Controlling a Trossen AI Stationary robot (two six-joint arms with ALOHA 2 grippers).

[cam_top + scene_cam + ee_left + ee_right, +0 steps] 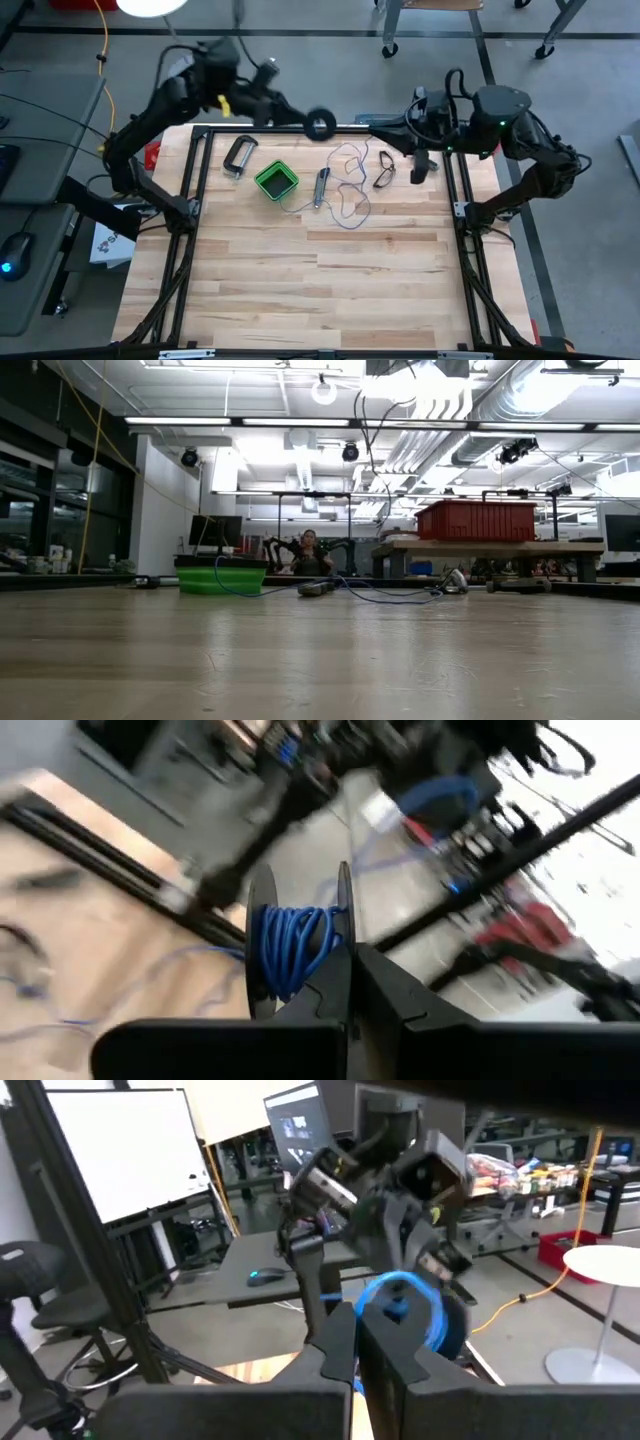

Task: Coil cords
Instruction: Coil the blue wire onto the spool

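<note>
Two end effectors meet above the far edge of the tabletop. Reaching in from the far left corner, the left end effector has its fingers closed on the small dark spool, which hangs in the air just over the far edge, near its middle. In the left wrist view the spool shows blue wire wound between its two dark flanges, the fingers clamped against one flange. From the far right corner, the right end effector stretches toward the spool, its fingers closed; whether they pinch the wire cannot be told. In the right wrist view its closed fingers point straight at the spool, just beyond their tips, with the left arm behind it.

Most of the blue-grey wire lies loose in tangled loops on the tabletop's far half, right of the middle, one strand trailing toward the green box. That box sits left of the loops, near the far edge. Between box and loops lies a slim grey pen-like tool. A metal clamp rests left of the box, and a pair of dark glasses lies right of the loops. In the low view the wire runs across the tabletop beside the green box.
</note>
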